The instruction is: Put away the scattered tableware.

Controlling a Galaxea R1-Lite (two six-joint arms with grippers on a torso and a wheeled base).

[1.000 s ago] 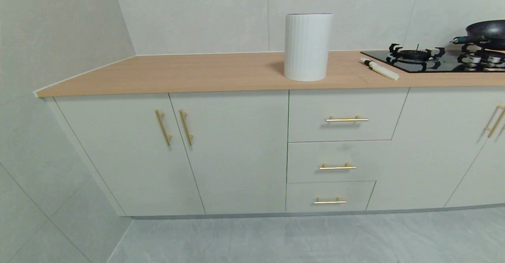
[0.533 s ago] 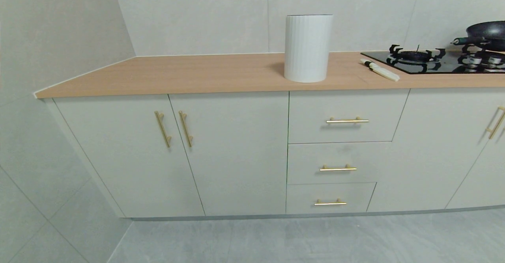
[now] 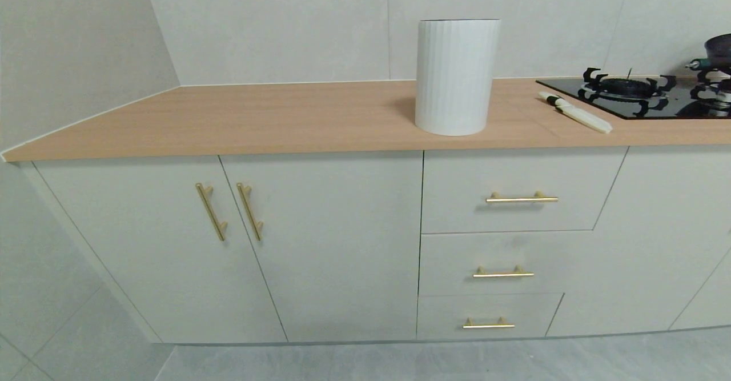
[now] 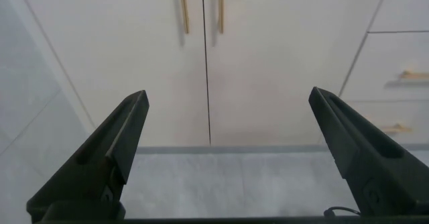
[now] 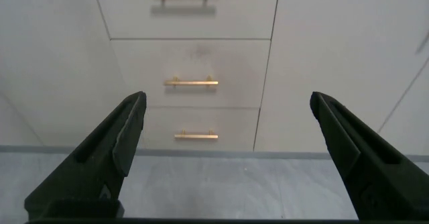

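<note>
One knife [image 3: 577, 114], pale with a dark band near its far end, flat on the wooden tabletop [image 3: 257, 118], just beside the front-left corner of the black hob [image 3: 645, 100]. Blade and handle hard to tell apart.

One tall white ribbed container [image 3: 457, 78], upright on the same tabletop, left of the knife and apart from it. Contents hidden behind its wall.

One dark pan [image 3: 721, 45] on the hob, cut off at the right edge.

Below the tabletop:
- Two cabinet doors [image 3: 320, 244], shut, with vertical gold handles.
- Three drawers [image 3: 514, 175], shut, with horizontal gold handles, stacked under the container.

Left gripper [image 4: 228, 98]: fingers wide apart, facing the cabinet doors, grey floor [image 4: 228, 184] beneath.

Right gripper [image 5: 228, 100]: fingers wide apart, facing the drawers.
</note>
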